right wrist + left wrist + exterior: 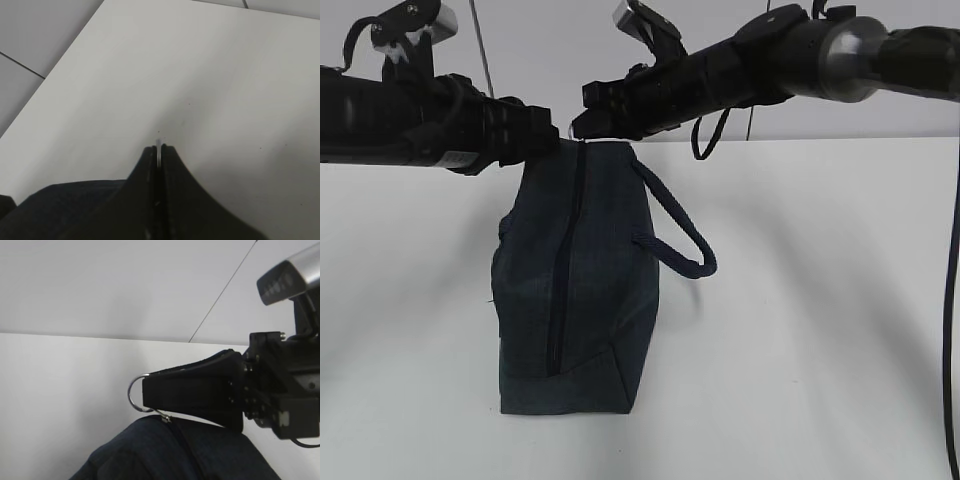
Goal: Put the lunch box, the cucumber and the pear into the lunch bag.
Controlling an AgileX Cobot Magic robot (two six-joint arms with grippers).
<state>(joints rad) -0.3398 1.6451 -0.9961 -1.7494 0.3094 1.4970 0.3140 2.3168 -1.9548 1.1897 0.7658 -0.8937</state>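
The navy lunch bag [575, 290] stands on end on the white table, and its long zipper [563, 270] runs closed down the front. My right gripper [578, 128] reaches in from the right to the bag's top. It is shut on the metal ring pull [134, 395], which shows as a thin silver sliver between its tips [159, 147]. My left gripper [548, 135] sits against the bag's top left corner. Its own fingers do not show above the fabric [190, 455] in the left wrist view. The lunch box, the cucumber and the pear are out of view.
The padded loop handle [680, 235] sticks out to the bag's right. White table [800, 380] spreads on both sides and in front of the bag. A black cable [950, 300] hangs down the right edge. A pale wall stands behind the table.
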